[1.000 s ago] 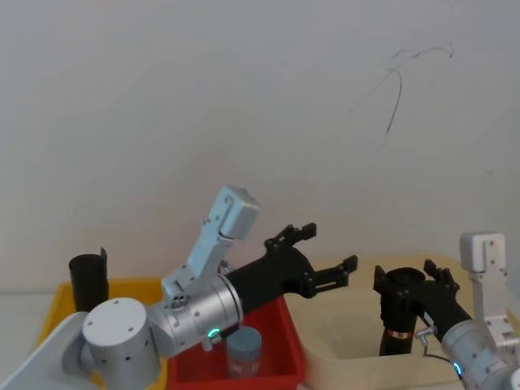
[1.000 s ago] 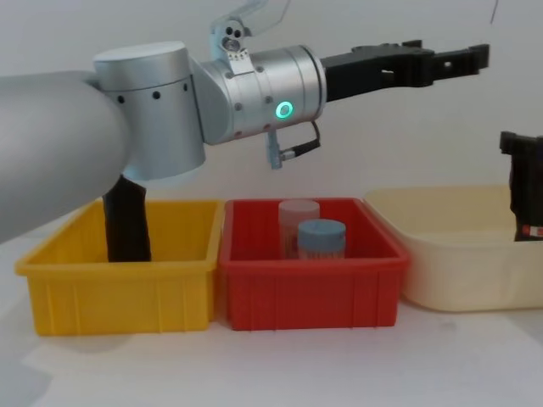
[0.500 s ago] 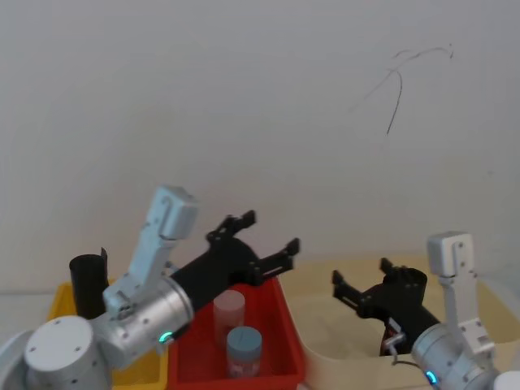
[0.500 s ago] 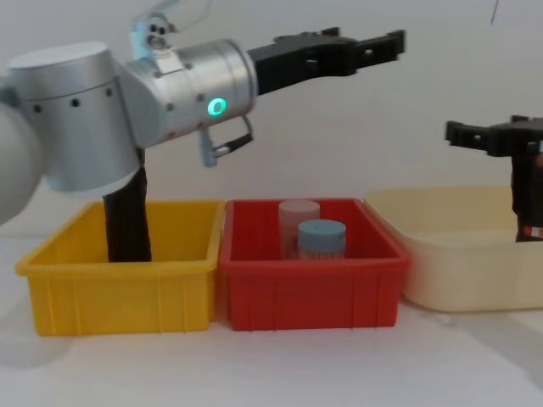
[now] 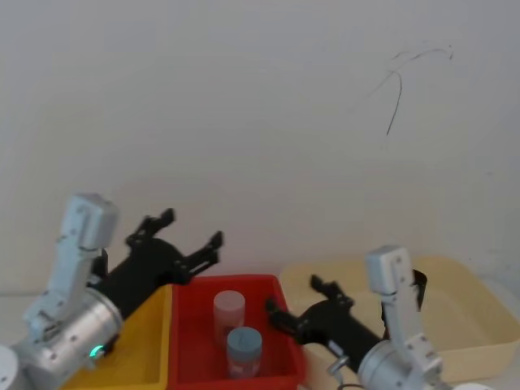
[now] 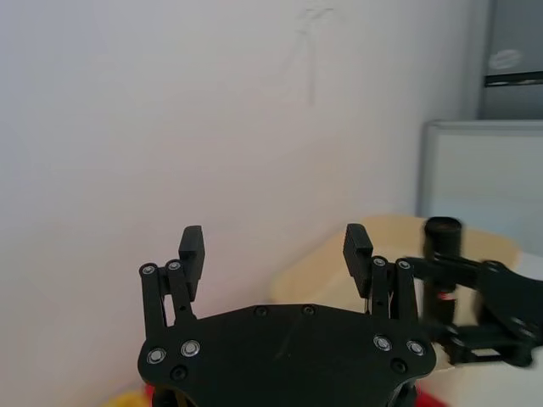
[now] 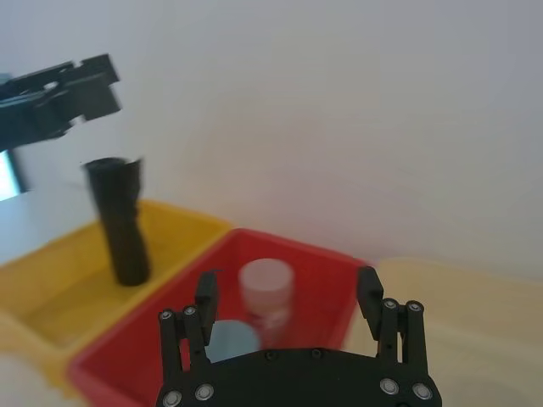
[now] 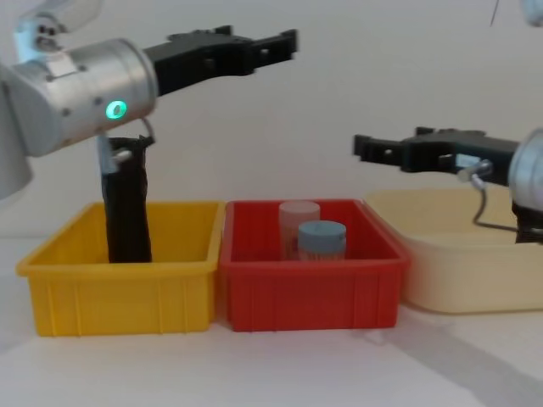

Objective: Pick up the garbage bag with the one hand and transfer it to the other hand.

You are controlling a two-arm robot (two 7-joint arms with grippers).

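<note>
The handover is over, judging from the pictures: nothing is being held and no handover is happening. Garbage bag (image 6: pixel 442 246) is standing upright inside the cream bin (image 8: pixel 441 271), the right-hand one of three bins on the counter, with its red-and-white label band showing in the left wrist view. Left gripper (image 5: pixel 191 227), the one with the green ring light, is hovering high over the edge where the yellow bin (image 8: pixel 119 297) is meeting the red bin (image 8: pixel 310 292). Its fingers are spreading wide and gripping nothing. Right gripper (image 5: pixel 294 296) is hanging lower, above the right edge of the red bin, fingers also wide apart and empty. It is pointing away from the bag, which is standing apart from both grippers. Plain black roll (image 8: pixel 127 203) is leaning in the yellow bin, not the target. Two jars (image 8: pixel 310 233) are sitting in the red bin. Left to do: only drawing the empty arms back.
</note>
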